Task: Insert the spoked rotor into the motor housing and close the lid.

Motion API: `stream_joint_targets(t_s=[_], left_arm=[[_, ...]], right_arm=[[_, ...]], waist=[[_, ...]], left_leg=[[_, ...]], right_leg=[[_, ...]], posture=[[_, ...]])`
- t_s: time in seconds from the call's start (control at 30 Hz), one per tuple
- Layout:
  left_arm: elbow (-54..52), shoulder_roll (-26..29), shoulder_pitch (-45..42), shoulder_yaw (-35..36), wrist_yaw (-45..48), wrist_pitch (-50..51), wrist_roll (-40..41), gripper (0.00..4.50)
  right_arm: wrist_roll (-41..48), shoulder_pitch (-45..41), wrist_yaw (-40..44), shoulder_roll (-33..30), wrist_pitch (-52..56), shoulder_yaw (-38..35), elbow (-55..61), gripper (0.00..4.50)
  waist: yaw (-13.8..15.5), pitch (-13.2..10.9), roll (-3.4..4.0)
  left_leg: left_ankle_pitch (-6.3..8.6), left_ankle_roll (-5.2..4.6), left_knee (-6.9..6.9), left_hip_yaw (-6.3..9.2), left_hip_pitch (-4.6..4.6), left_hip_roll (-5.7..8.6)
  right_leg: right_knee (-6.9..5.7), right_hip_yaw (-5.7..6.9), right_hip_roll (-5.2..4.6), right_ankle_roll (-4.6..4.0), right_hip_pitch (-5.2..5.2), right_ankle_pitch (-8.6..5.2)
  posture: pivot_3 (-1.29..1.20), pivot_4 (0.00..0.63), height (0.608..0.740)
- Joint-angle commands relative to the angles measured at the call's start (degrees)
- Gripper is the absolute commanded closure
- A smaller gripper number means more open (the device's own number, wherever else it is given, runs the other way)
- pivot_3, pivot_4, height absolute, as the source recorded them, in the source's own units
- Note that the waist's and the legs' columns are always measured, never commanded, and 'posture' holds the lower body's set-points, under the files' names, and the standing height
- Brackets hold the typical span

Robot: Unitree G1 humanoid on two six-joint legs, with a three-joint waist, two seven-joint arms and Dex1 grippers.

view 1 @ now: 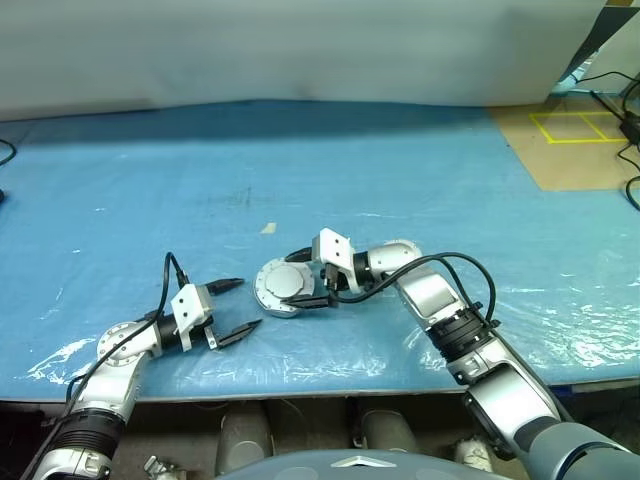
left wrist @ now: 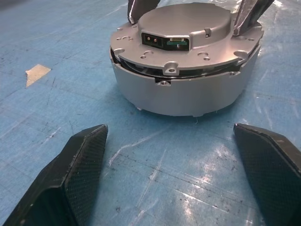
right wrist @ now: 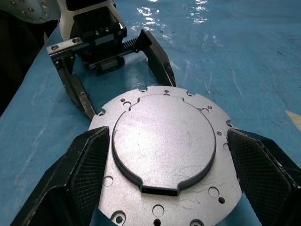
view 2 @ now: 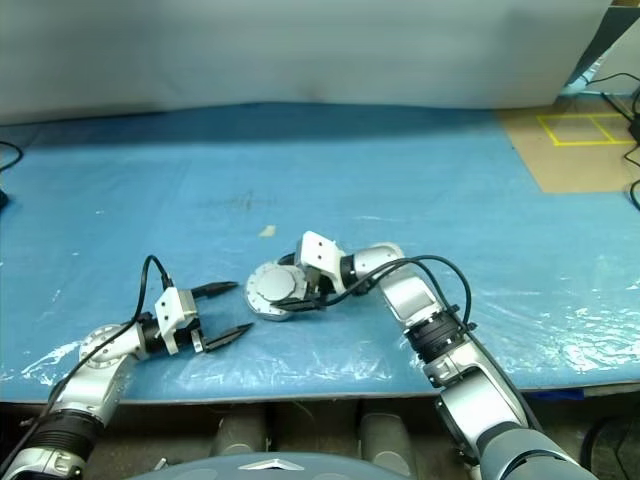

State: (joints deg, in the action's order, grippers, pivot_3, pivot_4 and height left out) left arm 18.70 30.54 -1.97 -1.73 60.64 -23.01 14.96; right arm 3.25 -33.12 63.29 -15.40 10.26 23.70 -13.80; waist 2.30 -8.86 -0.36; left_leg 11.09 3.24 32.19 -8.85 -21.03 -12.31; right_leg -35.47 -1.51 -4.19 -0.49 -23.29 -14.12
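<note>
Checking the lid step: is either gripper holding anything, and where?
Nothing held: right gripper stands open astride the lid; left gripper open, empty.

Bright, even light — glare on blue sheet [right wrist: 197, 12]

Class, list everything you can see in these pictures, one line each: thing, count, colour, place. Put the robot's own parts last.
Motor housing: one, grey, on the table between the two hands.
Lid: one, silvery, on top of the housing, sitting slightly askew with a gap on one side.
Table cover: one, blue, spread over the table.
Tape scrap: one, pale, on the cover behind the housing.
Marking: one, yellow, far right on the brown sheet.
Cables: black, far right edge.
Left hand: one, black fingers, open, facing the housing.
Right hand: one, black fingers, either side of the lid.
</note>
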Motion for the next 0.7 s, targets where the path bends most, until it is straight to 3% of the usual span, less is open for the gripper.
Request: stream_joint_targets(t_s=[0.03,0.1,0.7], left_arm=[[0.47,1.33,1.71,0.12,-0.3,1.19,-1.38,0.0],[-0.08,1.48,1.95,0.17,-0.43,1.52,-1.31,0.0],[-4.77,2.03,2.96,-0.1,-1.83,5.29,-1.12,0.0]], right_arm=[[-0.46,-0.29,-0.55,0.41,-0.95,0.23,-0.85,1.16],[-0.38,-0.41,-0.7,0.64,-1.07,0.02,-0.86,1.56],[-0.75,-1.94,-1.72,1.21,5.34,0.58,3.33,1.56]], waist=[[-0.01,0.0,0.0],[-0.02,0.0,0.0],[-0.06,0.0,0.0]], left_leg=[[0.0,0.0,0.0,0.0,0.0,0.0],[0.0,0.0,0.0,0.0,0.01,0.0],[0.0,0.0,0.0,0.0,-0.01,0.0]], right_leg=[[0.0,0.0,0.0,0.0,0.0,0.0],[0.0,0.0,0.0,0.0,0.0,0.0],[0.01,-0.01,0.01,0.0,0.0,0.0]], posture=[[0.0,0.15,0.74],[0.0,0.15,0.74],[0.0,0.15,0.74]])
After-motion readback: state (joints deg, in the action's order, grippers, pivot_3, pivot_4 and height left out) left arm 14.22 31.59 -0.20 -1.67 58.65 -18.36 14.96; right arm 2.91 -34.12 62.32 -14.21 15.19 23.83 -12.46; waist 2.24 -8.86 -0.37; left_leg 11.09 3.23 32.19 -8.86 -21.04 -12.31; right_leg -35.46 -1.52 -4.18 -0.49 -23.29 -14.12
